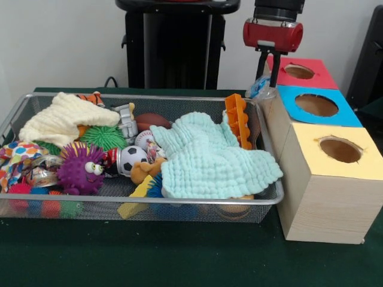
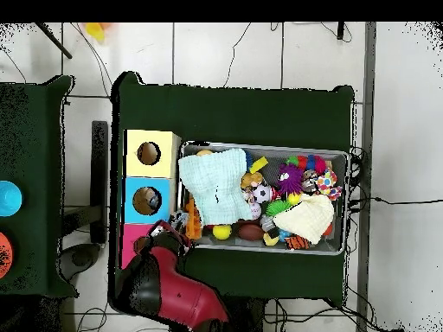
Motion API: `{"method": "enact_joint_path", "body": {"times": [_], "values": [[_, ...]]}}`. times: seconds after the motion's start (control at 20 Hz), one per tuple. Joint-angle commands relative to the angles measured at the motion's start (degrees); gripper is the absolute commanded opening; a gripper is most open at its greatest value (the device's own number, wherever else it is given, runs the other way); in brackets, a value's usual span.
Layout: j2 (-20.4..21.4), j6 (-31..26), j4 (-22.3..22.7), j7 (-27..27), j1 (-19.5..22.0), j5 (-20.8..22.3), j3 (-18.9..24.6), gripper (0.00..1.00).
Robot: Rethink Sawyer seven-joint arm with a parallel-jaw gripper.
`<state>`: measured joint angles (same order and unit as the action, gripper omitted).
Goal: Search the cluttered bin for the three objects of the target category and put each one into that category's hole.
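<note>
The wire mesh bin (image 1: 149, 97) stands on the green table, full of toys and cloths; it also shows in the overhead view (image 2: 260, 145). The blue-topped box's round hole (image 1: 316, 104) is in the middle of three boxes to the bin's right, and shows in the overhead view (image 2: 145, 201). My gripper (image 1: 268, 84) hangs over the bin's far right corner, beside the red and blue boxes, and shows in the overhead view (image 2: 173, 226). It looks shut on a small pale blue and clear thing (image 1: 257, 88).
A red-topped box (image 1: 323, 79) stands behind the blue one and a yellow-topped box (image 1: 359, 170) in front. In the bin lie a mint cloth (image 1: 209, 161), a cream cloth (image 1: 60, 119), a purple spiky ball (image 1: 81, 170), a soccer ball (image 1: 131, 158) and an orange toy (image 1: 238, 119).
</note>
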<state>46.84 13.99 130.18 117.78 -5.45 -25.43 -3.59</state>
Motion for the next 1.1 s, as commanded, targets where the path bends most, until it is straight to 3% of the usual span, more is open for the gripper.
{"method": "enact_joint_path", "body": {"times": [0.05, 0.25, 0.45, 0.7, 0.8, 0.95, 1.1], "values": [[-1.8, -3.8, -0.5, 17.9, -4.4, -6.1, 6.1, 0.0], [-2.4, -3.3, -1.0, 18.0, -7.1, -9.2, 5.1, 0.0], [-3.0, -2.6, -1.4, 16.3, -7.1, -9.3, 4.3, 0.0], [-4.5, 0.4, -1.8, 11.9, -6.5, -6.3, 1.3, 0.0], [-5.2, 2.0, -2.4, 8.8, -4.3, -2.9, -0.3, 0.0], [-6.3, 3.9, -3.5, 5.3, 2.5, 4.9, 0.2, 0.0], [-6.1, 3.9, -4.5, 3.0, 5.8, 9.9, -0.9, 0.0]]}}
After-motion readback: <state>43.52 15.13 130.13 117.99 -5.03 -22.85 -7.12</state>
